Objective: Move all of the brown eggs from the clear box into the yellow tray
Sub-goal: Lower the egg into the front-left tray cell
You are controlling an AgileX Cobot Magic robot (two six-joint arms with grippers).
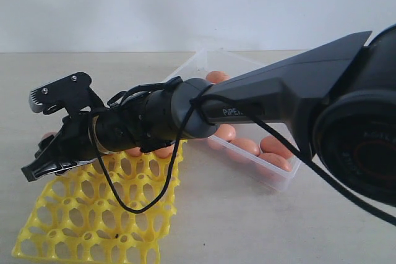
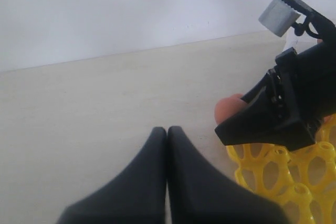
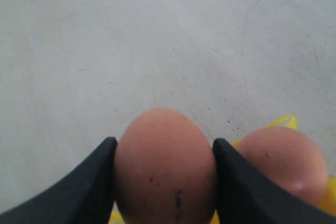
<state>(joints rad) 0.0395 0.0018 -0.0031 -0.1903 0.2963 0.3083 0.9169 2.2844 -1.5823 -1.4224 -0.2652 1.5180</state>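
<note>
Holding an egg at the tray's far corner, ready to lower.
The right gripper [image 3: 164, 144] pinches one egg [image 3: 165, 174] across its waist, long axis running out along the fingers [image 3: 92, 182], just beside a seated egg [image 3: 283, 161] at the tray [image 1: 93, 217] edge; the cup below is hidden. The left gripper [image 2: 167, 132], fingers pressed together, hangs high over the table [image 2: 79, 119]. More eggs [image 1: 247, 146] wait in the box [image 1: 281, 182].

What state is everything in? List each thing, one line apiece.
right gripper, shut on the held egg
left gripper, shut, empty
held egg, whole, clamped in the right gripper
clear box, open, several boxed eggs inside
yellow tray, most cups empty, tray eggs along one edge
</note>
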